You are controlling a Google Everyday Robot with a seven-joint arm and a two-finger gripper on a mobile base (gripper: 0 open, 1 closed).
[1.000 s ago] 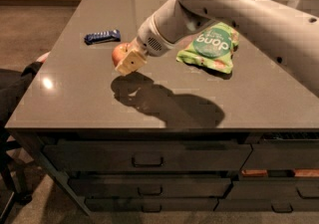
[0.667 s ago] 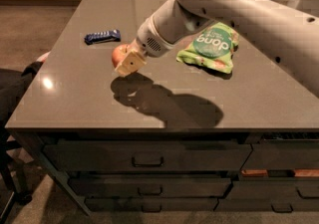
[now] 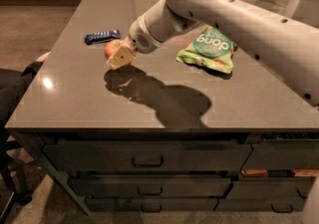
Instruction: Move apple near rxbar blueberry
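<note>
The red-orange apple (image 3: pixel 110 49) is held in my gripper (image 3: pixel 117 56), left of the middle of the grey tabletop (image 3: pixel 70 93). The gripper's cream-coloured fingers (image 3: pixel 121 57) close around the apple and hide most of it. The rxbar blueberry (image 3: pixel 101 36), a flat dark blue bar, lies on the table just up and left of the apple, a short gap away. My pale arm reaches in from the upper right. Whether the apple touches the table is not clear; its shadow lies right below it.
A green snack bag (image 3: pixel 208 51) lies right of the middle, partly under my arm. The table's left edge is close to the bar. Drawers (image 3: pixel 147 157) run along the front below the top. A dark chair (image 3: pixel 15 93) stands at the left.
The gripper with the apple has shifted slightly up and left, toward the blue bar. The bar and the green bag have not moved.
</note>
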